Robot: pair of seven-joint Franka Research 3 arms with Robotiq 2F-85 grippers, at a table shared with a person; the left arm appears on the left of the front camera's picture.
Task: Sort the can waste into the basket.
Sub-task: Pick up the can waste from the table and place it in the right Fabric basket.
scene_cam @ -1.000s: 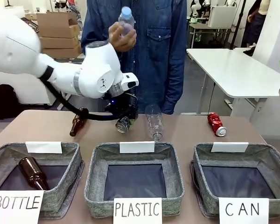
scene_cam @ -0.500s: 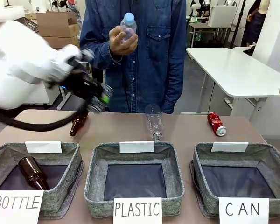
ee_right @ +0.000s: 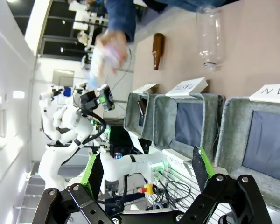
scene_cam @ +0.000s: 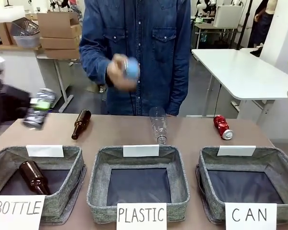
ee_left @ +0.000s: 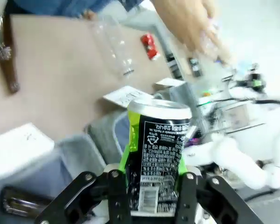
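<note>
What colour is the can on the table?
The can is red with white marks; front view shows it best.

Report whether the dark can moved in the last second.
Yes. The dark can, clamped in the left gripper, has gone from right of the brown bottle on the table to its left.

CAN basket (scene_cam: 273,156): open from above. Red can (scene_cam: 222,127) lies behind it on the tabletop (scene_cam: 115,134); PLASTIC basket (scene_cam: 98,184) flanks its left.

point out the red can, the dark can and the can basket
red can (scene_cam: 222,127), front view, middle of its body
dark can (ee_left: 159,149), left wrist view, its printed side
can basket (scene_cam: 276,157), front view, far wall
</note>
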